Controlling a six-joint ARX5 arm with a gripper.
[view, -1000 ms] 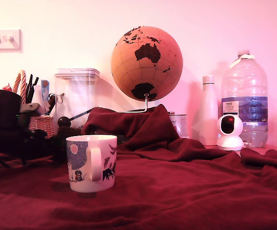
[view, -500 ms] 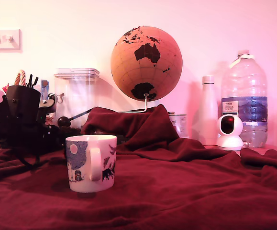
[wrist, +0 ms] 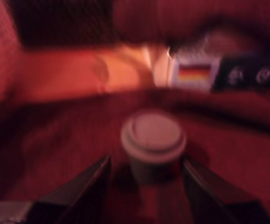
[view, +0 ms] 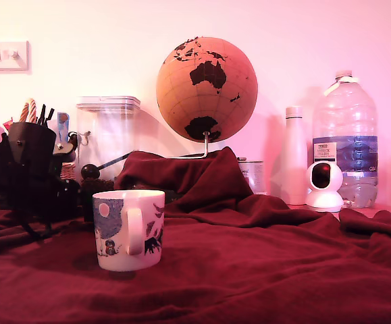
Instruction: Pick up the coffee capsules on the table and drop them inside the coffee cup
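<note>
The tool (wrist: 146, 186) has been swung in, spread around a capsule (wrist: 153, 144); nothing's dropped in the mug (view: 128, 229) yet.

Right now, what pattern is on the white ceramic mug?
Blue and black cartoon figures with a pale moon on the white ceramic mug, clearest in the exterior view.

Exterior view low at table (view: 263, 270) level facing the wall, wrist view close, blurred, sharing red cloth
</note>
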